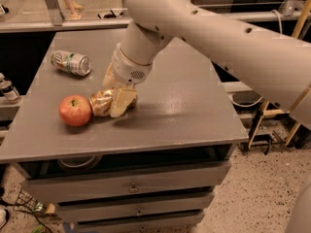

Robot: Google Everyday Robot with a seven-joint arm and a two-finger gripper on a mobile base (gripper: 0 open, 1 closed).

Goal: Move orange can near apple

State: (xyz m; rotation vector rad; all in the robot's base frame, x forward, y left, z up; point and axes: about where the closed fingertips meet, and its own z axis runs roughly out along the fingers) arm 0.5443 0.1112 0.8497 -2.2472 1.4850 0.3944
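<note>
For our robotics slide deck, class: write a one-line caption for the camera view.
End effector at the dented orange-copper metal can, lying beside the round red apple on the grey table.

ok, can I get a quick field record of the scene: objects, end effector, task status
end effector: low over the table, open at the orange can
orange can: on its side on the table, right beside the apple in the camera view; contact unclear
apple: stem up, front-left area of the table
green-and-white can: on its side, back left, apart from the others
table: grey top, drawers below
task status: can already next to apple, just released
</note>
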